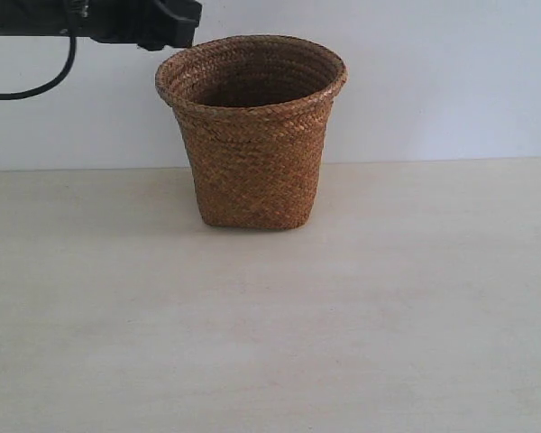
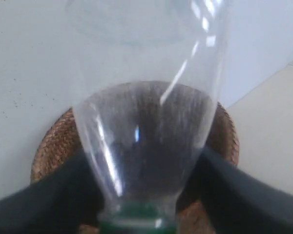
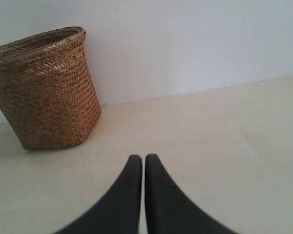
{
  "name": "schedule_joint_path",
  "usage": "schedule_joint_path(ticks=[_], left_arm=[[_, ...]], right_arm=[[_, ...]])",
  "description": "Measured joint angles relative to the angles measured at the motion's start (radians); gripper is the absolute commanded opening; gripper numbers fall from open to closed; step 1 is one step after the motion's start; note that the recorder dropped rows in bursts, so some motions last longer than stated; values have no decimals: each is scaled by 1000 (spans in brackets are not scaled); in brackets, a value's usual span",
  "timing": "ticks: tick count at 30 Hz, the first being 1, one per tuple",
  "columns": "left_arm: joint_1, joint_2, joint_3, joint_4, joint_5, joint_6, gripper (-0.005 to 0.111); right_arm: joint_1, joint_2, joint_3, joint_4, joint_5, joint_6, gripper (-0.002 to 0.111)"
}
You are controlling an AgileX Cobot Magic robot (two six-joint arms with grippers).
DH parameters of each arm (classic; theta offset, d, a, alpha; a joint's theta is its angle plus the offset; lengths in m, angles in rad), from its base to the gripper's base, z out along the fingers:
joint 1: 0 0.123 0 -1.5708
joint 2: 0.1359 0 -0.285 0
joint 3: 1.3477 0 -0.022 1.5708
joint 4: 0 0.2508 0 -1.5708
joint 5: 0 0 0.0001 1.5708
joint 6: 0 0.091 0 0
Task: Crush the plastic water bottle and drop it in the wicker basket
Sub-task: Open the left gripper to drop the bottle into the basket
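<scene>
Left pincer [image 2: 144,175] clamps the plastic water bottle [image 2: 146,122] by its neck over the wicker basket [image 2: 53,141] near its ten-o'clock rim, right pincer [image 3: 141,159] closed and empty; released off-centre, the bottle could glance off onto the bench [image 1: 388,316].

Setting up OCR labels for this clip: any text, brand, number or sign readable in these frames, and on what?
None readable in any view.
plastic water bottle: only clear plastic shows in the left wrist view, with no label in sight.
wicker basket: plain weave, no tag or mark.
table and wall: blank.
</scene>
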Motion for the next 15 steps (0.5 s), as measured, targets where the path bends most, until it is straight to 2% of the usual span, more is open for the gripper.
schedule_joint_path(ticks=[1,3,5,7,9,11,14,15], left_arm=[[0,20,-19,-3,-4,-10,100],[-2,59,-58,-7,-22,-59,105],[-2,74,-74,-7,-59,-95,103],[-2,77,-78,-7,-83,-111,96],[-2,63,-74,-9,-99,-127,83],[-2,38,-54,-9,-101,-157,61],[9,-20,-10,-9,-101,-194,10],[18,-45,13,-11,-101,-201,5]], right_arm=[[0,0,0,0,0,0,0],[0,0,0,0,0,0,0],[0,0,0,2,0,0,0],[0,0,0,2,0,0,0],[0,0,0,2,0,0,0],[0,0,0,2,0,0,0],[0,0,0,4,0,0,0],[0,0,0,4,0,0,0]])
